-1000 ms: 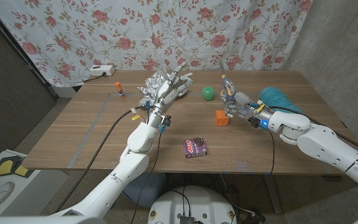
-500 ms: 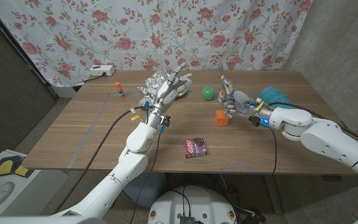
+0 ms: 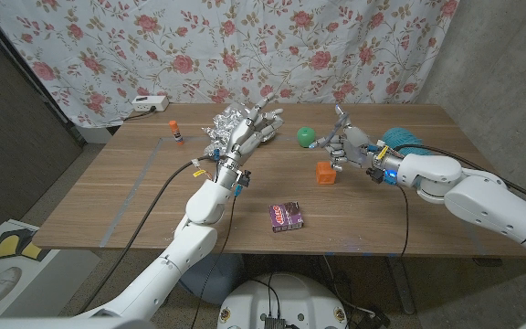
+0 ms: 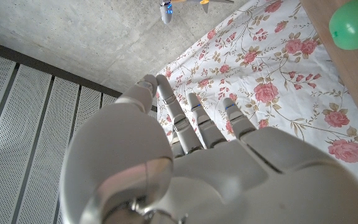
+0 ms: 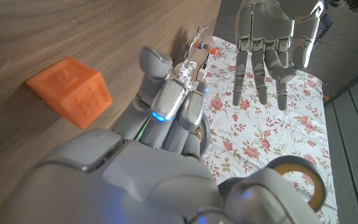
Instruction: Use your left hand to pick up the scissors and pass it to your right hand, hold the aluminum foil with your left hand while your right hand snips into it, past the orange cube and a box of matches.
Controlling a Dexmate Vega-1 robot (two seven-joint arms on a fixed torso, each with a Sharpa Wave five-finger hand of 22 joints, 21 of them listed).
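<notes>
Right hand [image 3: 352,146], gripping the scissors [image 3: 339,128], now sits slightly higher, tilting them toward the green ball [image 3: 308,136].

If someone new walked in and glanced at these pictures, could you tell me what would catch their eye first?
Probably the crumpled aluminum foil glinting at the table's far middle, with the left hand raised open in front of it, fingers spread. Next, the right hand gripping the scissors above the orange cube, with a green ball just behind.
</notes>
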